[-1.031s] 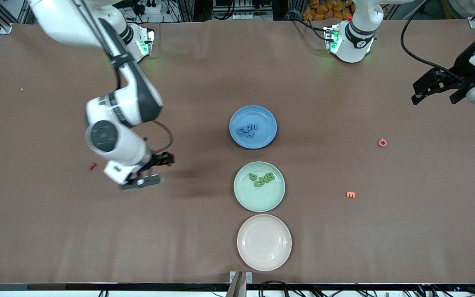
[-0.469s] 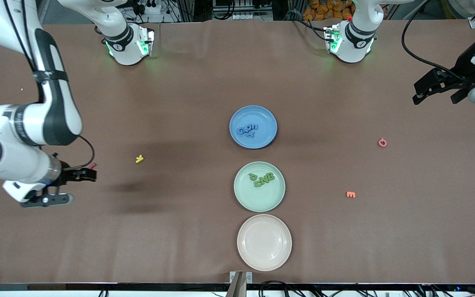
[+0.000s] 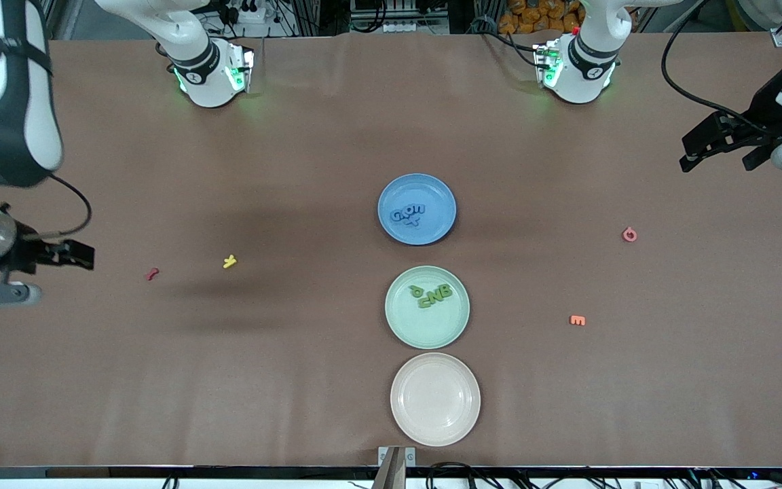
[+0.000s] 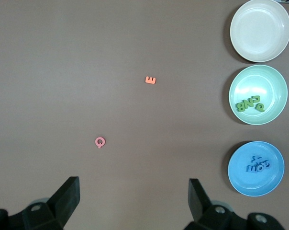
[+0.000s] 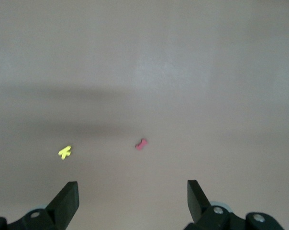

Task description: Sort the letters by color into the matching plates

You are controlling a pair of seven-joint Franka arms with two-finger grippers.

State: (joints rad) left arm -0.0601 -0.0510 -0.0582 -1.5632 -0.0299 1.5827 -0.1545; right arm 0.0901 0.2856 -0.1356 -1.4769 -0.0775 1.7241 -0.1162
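The blue plate (image 3: pixel 417 208) holds several blue letters (image 3: pixel 408 214) in a cluster. The mint green plate (image 3: pixel 427 307), nearer the front camera, holds several green letters (image 3: pixel 434 295). Both also show in the left wrist view: the blue plate (image 4: pixel 256 168) with blue letters (image 4: pixel 257 166), the green plate (image 4: pixel 258 95) with green letters (image 4: pixel 250 103). My right gripper (image 3: pixel 34 273) is open and empty in the air at the right arm's end of the table. My left gripper (image 3: pixel 717 151) is open and empty, raised over the left arm's end, waiting.
A cream-white plate (image 3: pixel 435 399) lies nearest the front camera. A red letter (image 3: pixel 152 274) and a yellow letter (image 3: pixel 229 261) lie toward the right arm's end. A pink letter (image 3: pixel 629 234) and an orange letter (image 3: pixel 577 320) lie toward the left arm's end.
My right arm has swung away from the plates toward its end of the table, uncovering the yellow and red letters. The left arm has not moved.
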